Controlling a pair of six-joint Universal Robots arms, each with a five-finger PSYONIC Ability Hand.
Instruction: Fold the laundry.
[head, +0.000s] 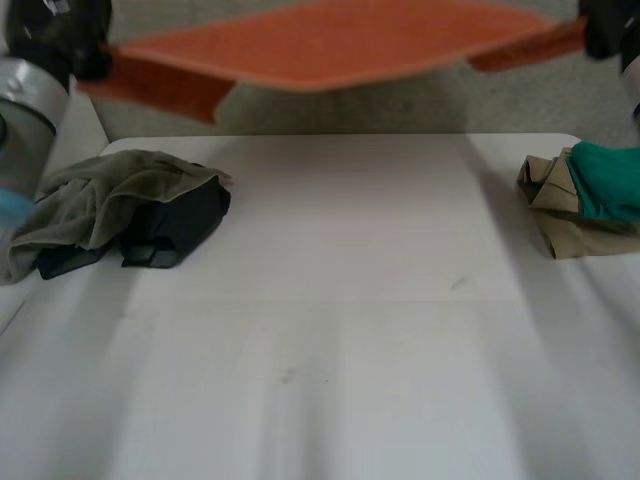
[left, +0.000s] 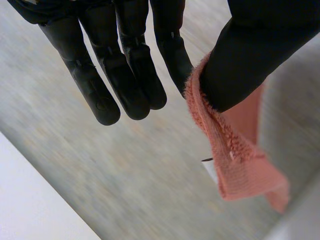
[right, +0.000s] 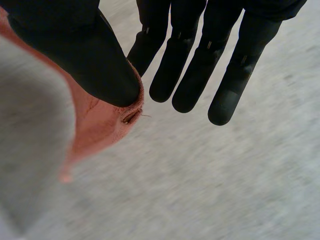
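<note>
An orange towel (head: 330, 45) hangs stretched in the air above the table's far edge, held by both hands. My left hand (head: 90, 55) pinches its left corner; in the left wrist view the thumb (left: 245, 65) presses the orange towel (left: 235, 155) against a finger while the other fingers (left: 125, 75) stay straight. My right hand (head: 605, 30) pinches the right corner; in the right wrist view the thumb (right: 95, 65) clamps the orange towel (right: 100, 125) against a finger.
A heap of olive and black clothes (head: 125, 210) lies at the left of the white table (head: 330, 340). A tan and green folded pile (head: 585, 200) sits at the right edge. Grey carpet (head: 400, 110) lies beyond the table.
</note>
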